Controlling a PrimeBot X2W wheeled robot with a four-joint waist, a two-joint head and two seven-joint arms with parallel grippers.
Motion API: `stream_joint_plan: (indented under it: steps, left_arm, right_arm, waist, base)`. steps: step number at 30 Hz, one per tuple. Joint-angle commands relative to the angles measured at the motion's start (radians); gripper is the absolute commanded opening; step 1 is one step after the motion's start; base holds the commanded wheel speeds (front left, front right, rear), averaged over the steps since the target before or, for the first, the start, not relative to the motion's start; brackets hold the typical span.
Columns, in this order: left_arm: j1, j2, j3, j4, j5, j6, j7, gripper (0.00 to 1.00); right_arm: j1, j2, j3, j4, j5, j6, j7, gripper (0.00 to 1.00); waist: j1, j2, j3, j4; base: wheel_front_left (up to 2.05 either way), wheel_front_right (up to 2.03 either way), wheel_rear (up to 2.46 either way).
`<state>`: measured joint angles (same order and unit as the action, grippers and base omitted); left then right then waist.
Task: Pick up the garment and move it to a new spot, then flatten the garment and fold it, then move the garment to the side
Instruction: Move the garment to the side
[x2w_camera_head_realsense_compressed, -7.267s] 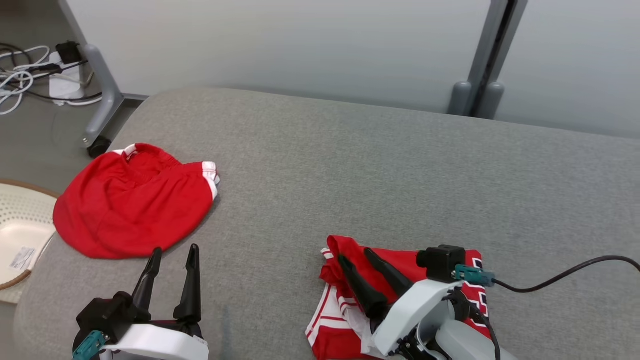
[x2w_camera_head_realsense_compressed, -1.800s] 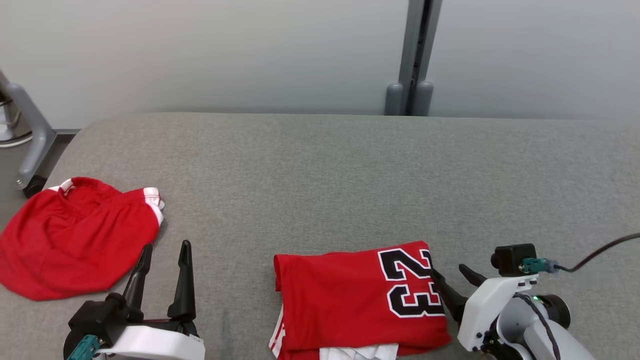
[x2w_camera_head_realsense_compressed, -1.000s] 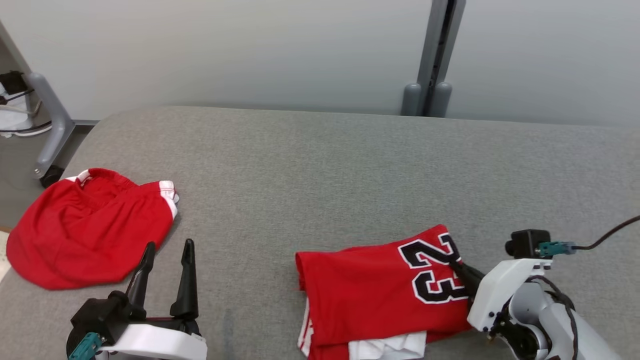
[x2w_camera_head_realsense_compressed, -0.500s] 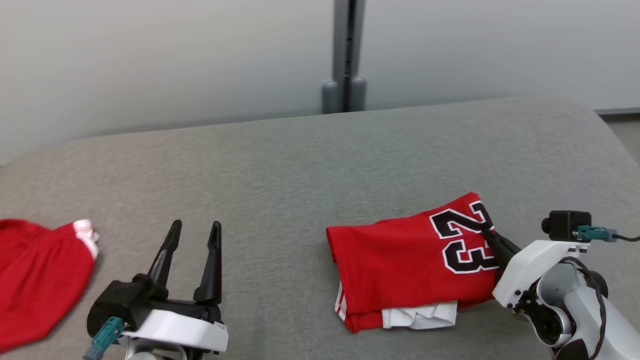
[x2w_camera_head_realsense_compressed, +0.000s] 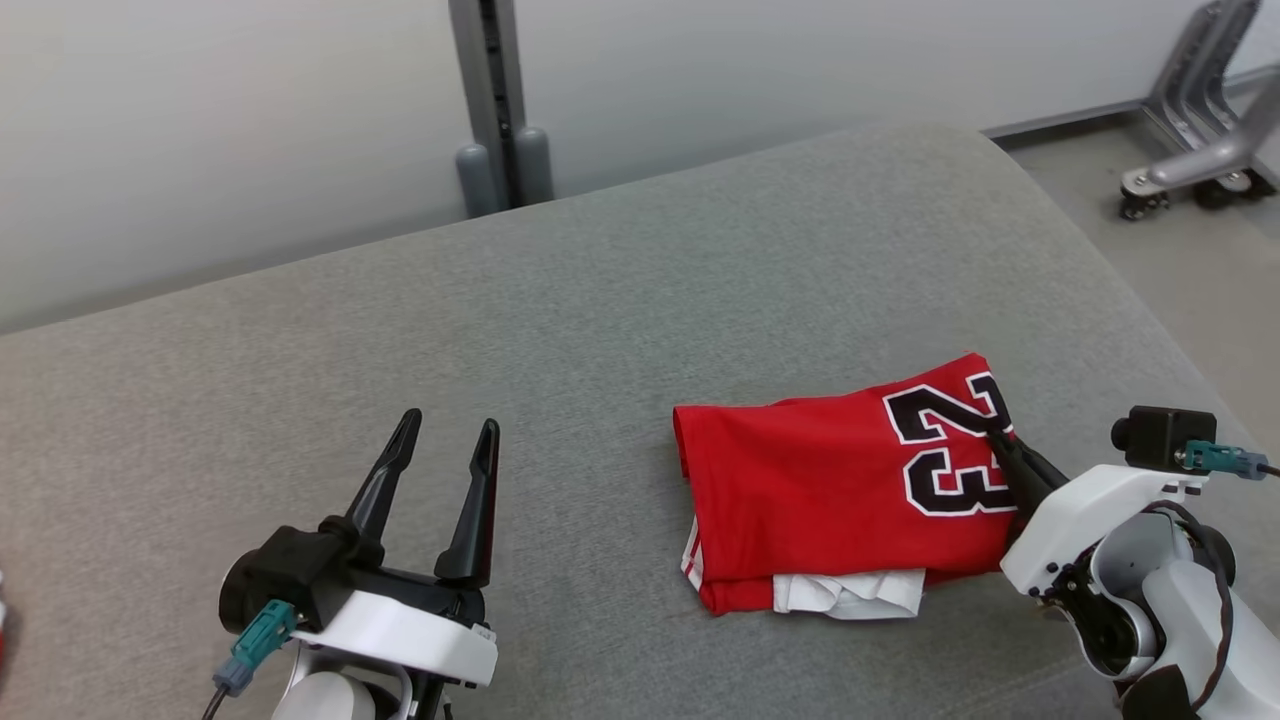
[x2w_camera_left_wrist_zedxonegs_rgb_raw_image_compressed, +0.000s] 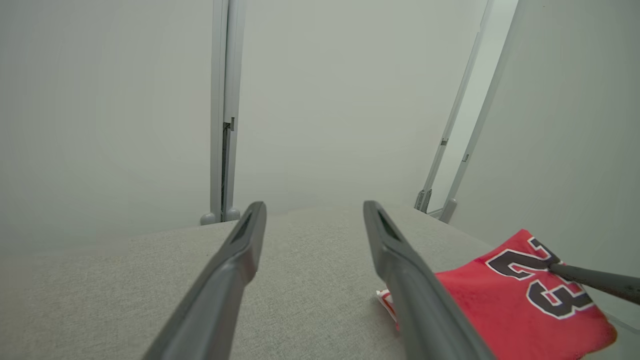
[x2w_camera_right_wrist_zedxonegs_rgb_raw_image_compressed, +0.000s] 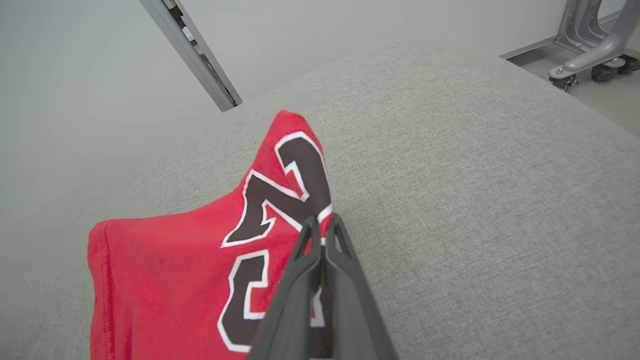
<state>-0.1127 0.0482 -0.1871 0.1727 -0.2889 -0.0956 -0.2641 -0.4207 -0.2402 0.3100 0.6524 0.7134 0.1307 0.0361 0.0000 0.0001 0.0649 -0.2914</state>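
Grey surface (x2w_camera_head_realsense_compressed: 600, 300), one jersey (x2w_camera_head_realsense_compressed: 820, 480), right hand (x2w_camera_head_realsense_compressed: 992, 433) pinching it, left hand (x2w_camera_head_realsense_compressed: 450, 422) spread

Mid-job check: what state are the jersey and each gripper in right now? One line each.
jersey: folded, lying on the grey cushion, with its corner by the 23 pinched and slightly raised.
right gripper: shut on the jersey's edge at the number.
left gripper: open, empty, off to the jersey's left.
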Motion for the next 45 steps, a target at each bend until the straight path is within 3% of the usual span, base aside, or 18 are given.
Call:
stream_joint_plan:
  steps: [1,14,19,26,34,36,37,39,45]
  left_arm:
    - [-0.017,0.005,0.0,0.004,0.007,-0.001,0.0,1.0]
    - [-0.057,0.021,-0.006,0.007,0.035,-0.011,0.0,1.0]
    - [-0.094,0.041,-0.013,0.003,0.044,-0.015,0.005,1.0]
    - [-0.135,0.07,-0.016,-0.024,0.055,-0.012,0.022,1.0]
    - [-0.151,0.082,-0.023,-0.032,0.054,-0.008,0.028,1.0]
    - [-0.153,0.083,-0.025,-0.031,0.053,-0.008,0.028,1.0]
    - [-0.159,0.084,-0.026,-0.03,0.051,-0.007,0.029,1.0]
    - [-0.163,0.084,-0.029,-0.027,0.048,-0.007,0.028,1.0]
    - [-0.151,0.077,-0.029,-0.012,0.034,-0.003,0.018,1.0]
  right_arm:
    - [-0.017,-0.004,0.005,-0.006,0.005,0.0,-0.011,0.0]
    - [-0.215,-0.048,0.024,0.07,-0.024,0.0,-0.089,0.0]
    - [-0.329,-0.102,0.005,0.144,0.002,0.0,-0.149,0.0]
    - [-0.443,-0.162,-0.013,0.299,-0.002,0.0,-0.186,0.0]
    - [-0.563,-0.154,-0.064,0.563,-0.106,0.0,-0.253,0.0]
    - [-0.573,-0.151,-0.066,0.58,-0.119,0.0,-0.261,0.0]
    - [-0.585,-0.147,-0.075,0.603,-0.142,0.0,-0.274,0.26]
    - [-0.591,-0.14,-0.089,0.617,-0.159,0.0,-0.286,1.0]
    - [-0.583,-0.144,-0.126,0.633,-0.225,0.0,-0.301,1.0]
  waist:
    - [0.0,-0.0001,0.016,-0.023]
    - [0.0,-0.0001,0.105,-0.018]
    - [0.0,-0.0001,0.187,0.01]
    - [0.0,-0.0001,0.284,0.028]
    - [0.0,-0.0001,0.319,0.013]
    - [0.0,-0.0001,0.32,0.012]
    - [0.0,-0.0001,0.322,0.012]
    - [0.0,-0.0001,0.32,0.012]
    - [0.0,-0.0001,0.283,0.023]
  base:
    - [0.0,0.0,0.0]
    - [0.0,0.0,0.0]
    - [0.0,0.0,0.0]
    - [0.0,0.0,0.0]
    - [0.0,0.0,0.0]
    - [0.0,0.0,0.0]
    - [0.0,0.0,0.0]
    - [0.0,0.0,0.0]
    - [0.0,0.0,0.0]
